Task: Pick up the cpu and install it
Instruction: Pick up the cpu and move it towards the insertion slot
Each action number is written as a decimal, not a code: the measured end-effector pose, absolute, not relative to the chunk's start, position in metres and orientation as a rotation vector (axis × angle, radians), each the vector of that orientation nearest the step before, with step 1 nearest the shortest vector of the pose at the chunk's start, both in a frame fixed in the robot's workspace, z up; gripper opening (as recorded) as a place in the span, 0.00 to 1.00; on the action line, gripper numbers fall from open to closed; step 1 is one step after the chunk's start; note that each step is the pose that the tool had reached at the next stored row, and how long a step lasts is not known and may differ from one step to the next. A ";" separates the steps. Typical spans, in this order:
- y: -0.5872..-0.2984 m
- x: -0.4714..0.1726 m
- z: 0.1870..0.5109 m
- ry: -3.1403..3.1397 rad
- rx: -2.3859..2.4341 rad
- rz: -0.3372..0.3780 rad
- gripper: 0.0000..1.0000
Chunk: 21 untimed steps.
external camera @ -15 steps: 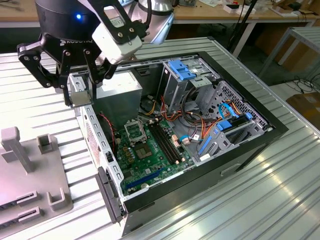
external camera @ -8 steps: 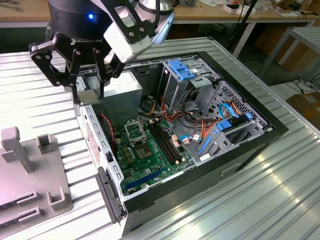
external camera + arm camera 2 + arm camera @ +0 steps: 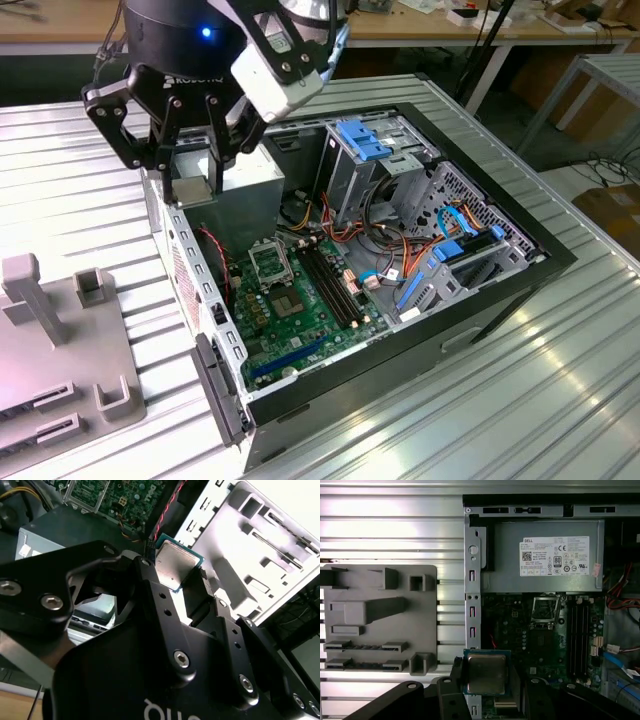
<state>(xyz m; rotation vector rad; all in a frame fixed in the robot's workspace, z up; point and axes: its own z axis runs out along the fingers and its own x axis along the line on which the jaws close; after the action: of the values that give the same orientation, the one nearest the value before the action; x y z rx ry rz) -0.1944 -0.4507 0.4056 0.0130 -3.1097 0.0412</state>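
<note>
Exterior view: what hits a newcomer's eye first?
A black gripper clamped on a small square silver-grey cpu, above the exterior view's left edge of the open black computer case. Inside lies the green circuit board; a grey plastic fixture tray sits beside the case.

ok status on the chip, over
Gripper shut on the chip, above the case edge. Chip not in the socket yet. Nothing seen over the socket.

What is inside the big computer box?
A green board with a socket, a grey power box, drive cages and coloured wires. The hand, holding the cpu, hides part of the power box.
</note>
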 end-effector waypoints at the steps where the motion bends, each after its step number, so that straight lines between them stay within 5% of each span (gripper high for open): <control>1: -0.451 -0.191 0.406 -3.110 0.013 0.041 0.47; 21: -0.452 -0.162 0.405 -3.110 0.012 0.041 0.47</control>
<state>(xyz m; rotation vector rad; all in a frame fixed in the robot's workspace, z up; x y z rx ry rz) -0.1623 -0.4520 0.4048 0.0125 -3.1098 0.0411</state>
